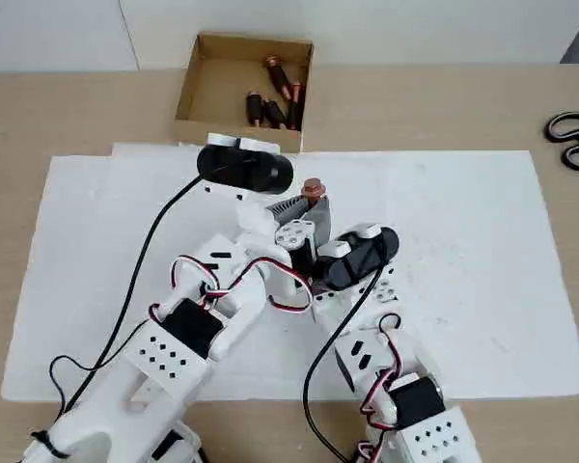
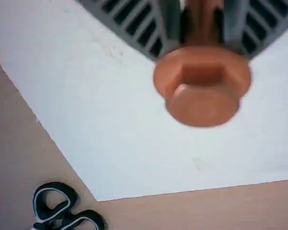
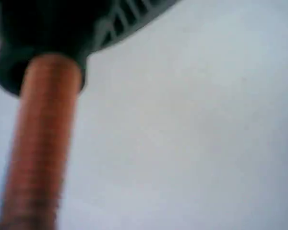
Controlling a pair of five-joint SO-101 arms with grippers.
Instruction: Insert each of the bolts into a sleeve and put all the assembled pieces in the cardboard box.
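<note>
The bolt (image 2: 201,86) is clamped in the left hand (image 1: 307,205) at mid-worktop, its hex head jutting out at 12 o'clock toward the cardboard box (image 1: 198,92) and its long axis running back toward 6. Its threaded shaft enters a black sleeve (image 3: 38,52) at the right hand (image 1: 314,241). I cannot tell how that hand's grip stands.

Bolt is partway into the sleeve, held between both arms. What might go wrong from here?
1. The bolt shows bare thread outside the sleeve; an off-axis push might jam it.
2. The left claw grips the bolt just behind its head; releasing early might drop it.
3. The arms sit crowded together; swinging toward the cardboard box may clash them.
</note>
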